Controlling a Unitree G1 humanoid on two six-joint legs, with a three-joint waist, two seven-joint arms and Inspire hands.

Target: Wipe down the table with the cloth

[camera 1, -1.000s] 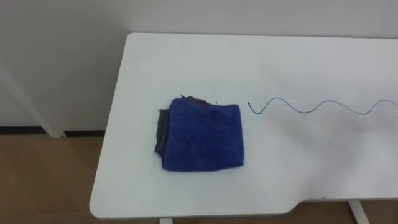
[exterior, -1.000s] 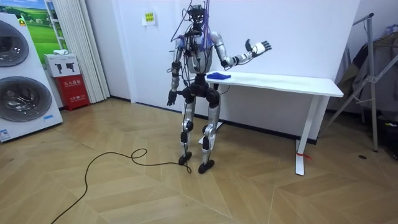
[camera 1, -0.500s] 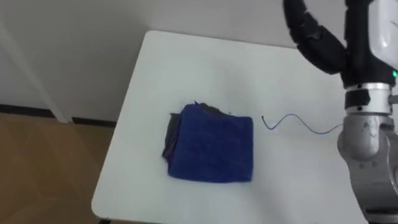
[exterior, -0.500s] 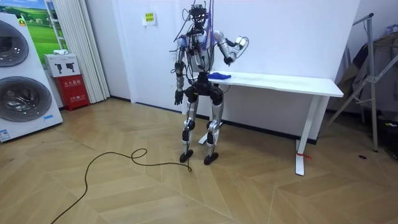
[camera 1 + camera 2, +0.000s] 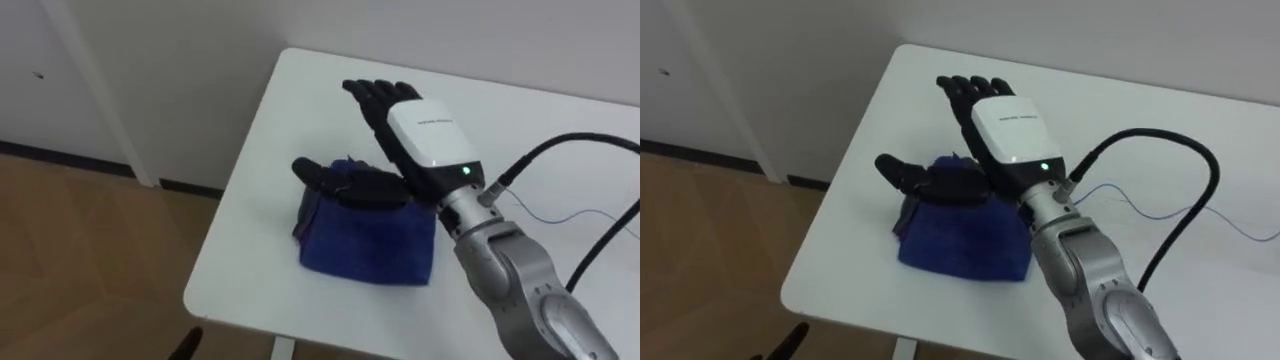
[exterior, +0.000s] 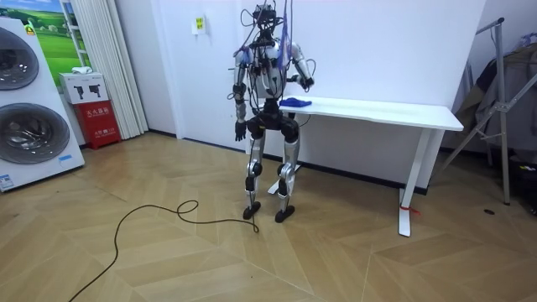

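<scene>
A folded blue cloth [image 5: 370,245] with a dark cloth edge under it lies near the left end of the white table [image 5: 290,110]. My right hand [image 5: 425,140] hovers just over the cloth's far side, open, fingers straight and pointing away, thumb [image 5: 325,175] spread over the cloth's left top corner. Whether the palm touches the cloth I cannot tell. A thin blue wavy line [image 5: 570,215] runs across the tabletop to the right of the cloth. In the room view my left hand [image 6: 240,131] hangs by my hip.
I stand at the table's [image 6: 394,111] left end, near a white wall. Wooden floor lies beyond the table's left edge [image 5: 230,230]. A washing machine [image 6: 29,109] and a red box [image 6: 99,122] stand far off at the room view's left; a metal rack [image 6: 503,109] at its right.
My right arm has swung in from the right and come down over the blue cloth. The head camera has shifted, so the table sits further right in the picture.
</scene>
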